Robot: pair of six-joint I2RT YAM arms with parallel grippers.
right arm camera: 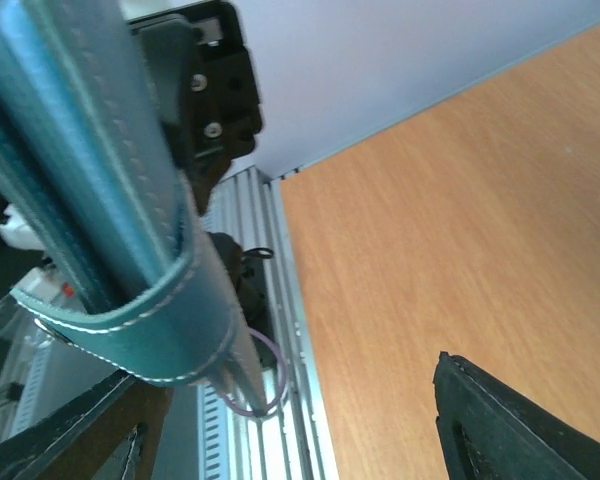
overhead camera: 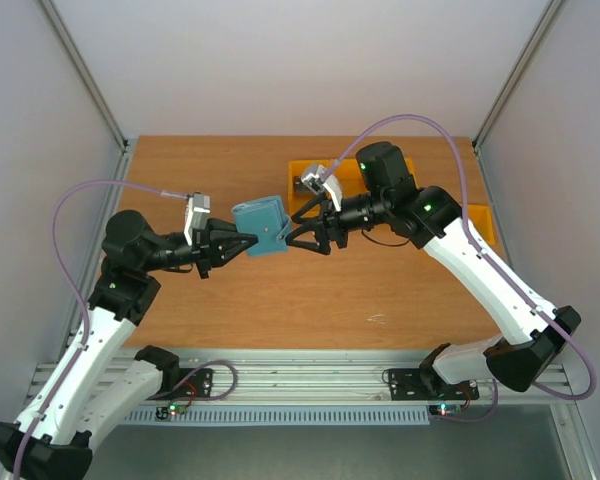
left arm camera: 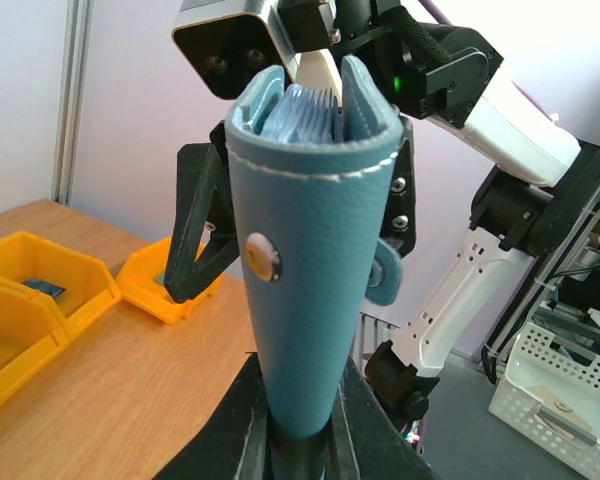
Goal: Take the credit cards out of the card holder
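Note:
The teal card holder point(overhead camera: 260, 228) is held in the air above the table between the two arms. My left gripper point(overhead camera: 242, 243) is shut on its folded end, with the fingers pressed on both sides in the left wrist view point(left arm camera: 305, 425). The holder point(left arm camera: 310, 260) stands upright there, its open end facing away with ribbed pockets showing. My right gripper point(overhead camera: 298, 232) is open, its fingers spread around the holder's far end. In the right wrist view the holder point(right arm camera: 110, 230) lies near the left finger point(right arm camera: 80, 440). No card sticks out of it. The blue card is hidden.
Yellow bins point(overhead camera: 325, 175) stand at the back right of the wooden table point(overhead camera: 280, 300), behind the right arm. They also show in the left wrist view point(left arm camera: 40, 300), one holding a small dark item. The table's metal front rail point(right arm camera: 290, 330) shows below the holder.

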